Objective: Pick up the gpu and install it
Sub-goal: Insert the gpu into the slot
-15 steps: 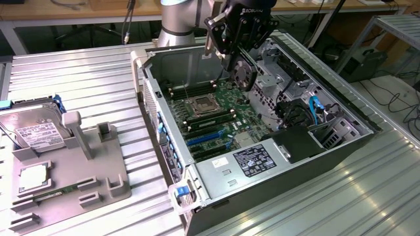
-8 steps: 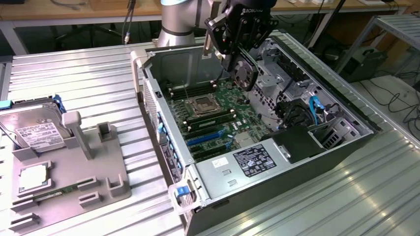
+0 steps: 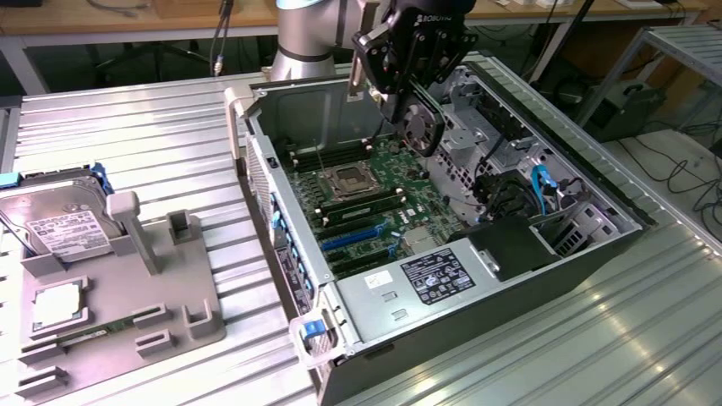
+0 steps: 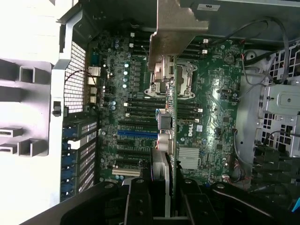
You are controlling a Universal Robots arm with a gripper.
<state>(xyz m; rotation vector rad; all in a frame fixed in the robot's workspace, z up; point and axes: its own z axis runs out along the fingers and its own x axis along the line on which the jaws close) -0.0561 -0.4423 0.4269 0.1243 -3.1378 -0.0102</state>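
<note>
"How far along is the job?"

"The pick-up looks done. At the upper centre of the exterior view, the black two-fingered gripper [image 3: 397, 100] is closed narrowly on the gpu [image 3: 422, 127], a thin green circuit card with a round black cooler fan on one face."

"Is it installed?"

"Apparently not. The card hangs in the air over the open grey metal computer case [image 3: 587, 245], above the large green motherboard [image 3: 361, 199] at mid-frame. It looks clear of the blue expansion slot [image 3: 352, 238] lower down, so the seating is not yet done."

"How does the card look?"

"The wrist view shows it edge-on, slim and straight, with its silver metal end bracket [image 4: 176, 33] at the far end."
</note>
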